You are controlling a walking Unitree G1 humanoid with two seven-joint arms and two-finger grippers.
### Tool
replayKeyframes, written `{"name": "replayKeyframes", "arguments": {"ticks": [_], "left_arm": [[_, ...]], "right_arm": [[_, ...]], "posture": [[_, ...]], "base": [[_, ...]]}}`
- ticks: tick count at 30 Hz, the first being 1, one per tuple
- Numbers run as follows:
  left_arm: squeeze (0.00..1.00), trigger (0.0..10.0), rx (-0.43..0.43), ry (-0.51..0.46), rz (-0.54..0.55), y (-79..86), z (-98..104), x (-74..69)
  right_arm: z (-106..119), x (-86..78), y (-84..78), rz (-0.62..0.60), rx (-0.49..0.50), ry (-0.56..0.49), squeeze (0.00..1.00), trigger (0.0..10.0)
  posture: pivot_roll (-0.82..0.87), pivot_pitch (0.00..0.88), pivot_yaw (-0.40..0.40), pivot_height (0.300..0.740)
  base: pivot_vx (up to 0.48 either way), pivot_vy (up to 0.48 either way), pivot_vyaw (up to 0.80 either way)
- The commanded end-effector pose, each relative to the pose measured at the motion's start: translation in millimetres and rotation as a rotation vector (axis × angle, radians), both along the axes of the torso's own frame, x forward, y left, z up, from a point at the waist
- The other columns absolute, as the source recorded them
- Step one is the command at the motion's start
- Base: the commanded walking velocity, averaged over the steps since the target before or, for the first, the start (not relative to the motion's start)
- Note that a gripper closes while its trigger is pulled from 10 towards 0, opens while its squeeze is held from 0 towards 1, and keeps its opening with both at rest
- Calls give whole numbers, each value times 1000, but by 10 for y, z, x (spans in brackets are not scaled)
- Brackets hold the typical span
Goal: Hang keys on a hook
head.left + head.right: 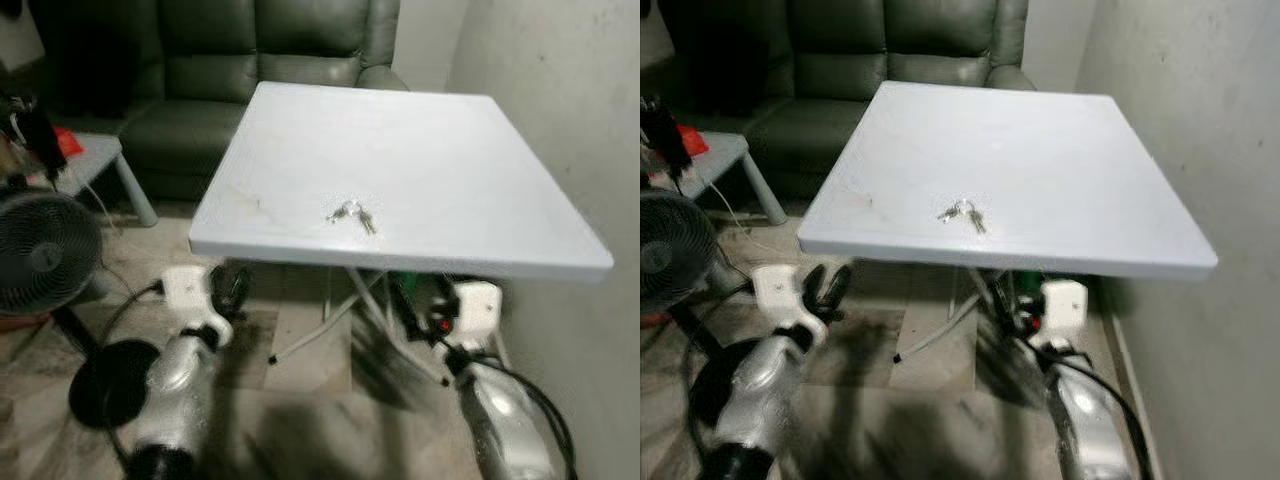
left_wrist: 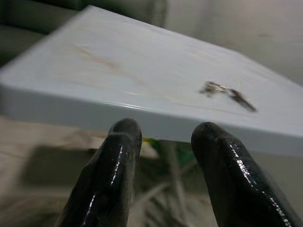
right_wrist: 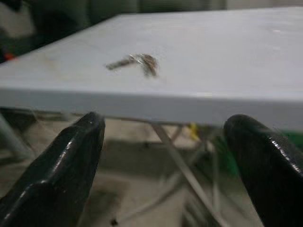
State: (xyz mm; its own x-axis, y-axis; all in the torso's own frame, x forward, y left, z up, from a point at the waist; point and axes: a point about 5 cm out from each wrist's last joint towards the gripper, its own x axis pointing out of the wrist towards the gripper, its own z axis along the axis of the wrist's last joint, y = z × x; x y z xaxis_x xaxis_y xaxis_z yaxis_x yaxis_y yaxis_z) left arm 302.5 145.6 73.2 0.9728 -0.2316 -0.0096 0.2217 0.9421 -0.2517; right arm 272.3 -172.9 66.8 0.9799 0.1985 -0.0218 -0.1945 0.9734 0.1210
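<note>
On the white square plastic folding table (image 1: 470,150) before me, near its front edge and a little left of middle, lies the small bunch of silvery metal keys on a ring (image 1: 351,214), flat on the bare top with nothing touching it. Both my arms end just short of the table's front edge, a little above its top. My left gripper (image 2: 163,142) sits in front of the left part of that edge with its two black fingers parted and nothing between them; my right gripper (image 3: 165,142) is in front of the right part, fingers spread wider, also empty. From both wrists I look down across the tabletop at the keys, which are a little below my fingertips.

I judge the bunch to be light, hard and loose: the keys will swing and rattle on the ring once lifted, and smooth metal on a smooth top may skid away if I push rather than pinch. The best hold seems to be the ring or the clustered key heads, leaving the ring's loop free for a hook. I can make out no hook from here. Behind the table stands a dark green leather sofa (image 1: 250,60), and a black floor fan (image 1: 45,250) stands at my left.
</note>
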Motion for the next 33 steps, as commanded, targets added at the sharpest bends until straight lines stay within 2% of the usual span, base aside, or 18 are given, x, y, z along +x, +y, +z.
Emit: {"name": "replayKeyframes", "arguments": {"ticks": [1, 15, 21, 25, 33], "left_arm": [[0, 10000, 21, -12, 18, 69, 37, 29], [0, 10000, 73, 28, 43, 95, 13, 51], [0, 10000, 71, 45, 22, 79, 3, 56], [0, 10000, 121, 56, -3, 46, -4, 60], [0, 10000, 114, 72, -45, -13, -17, 54]], "right_arm": [[79, 54, 60, 20, 10, -31, 0, 10000], [67, 38, 94, 34, 14, -30, 0, 10000], [68, 41, 103, 39, 15, -30, 0, 10000], [68, 44, 104, 43, 14, -29, 0, 10000], [67, 46, 110, 50, 17, -29, 0, 10000]], "posture": [[-50, 0, -49, 740], [-46, 0, -47, 740], [-44, 0, -48, 740], [-43, 0, -48, 740], [-44, 0, -48, 740]], "base": [[0, 240, 0], [0, 0, 0], [0, 0, 0], [0, 0, 0], [0, 0, 0]]}}
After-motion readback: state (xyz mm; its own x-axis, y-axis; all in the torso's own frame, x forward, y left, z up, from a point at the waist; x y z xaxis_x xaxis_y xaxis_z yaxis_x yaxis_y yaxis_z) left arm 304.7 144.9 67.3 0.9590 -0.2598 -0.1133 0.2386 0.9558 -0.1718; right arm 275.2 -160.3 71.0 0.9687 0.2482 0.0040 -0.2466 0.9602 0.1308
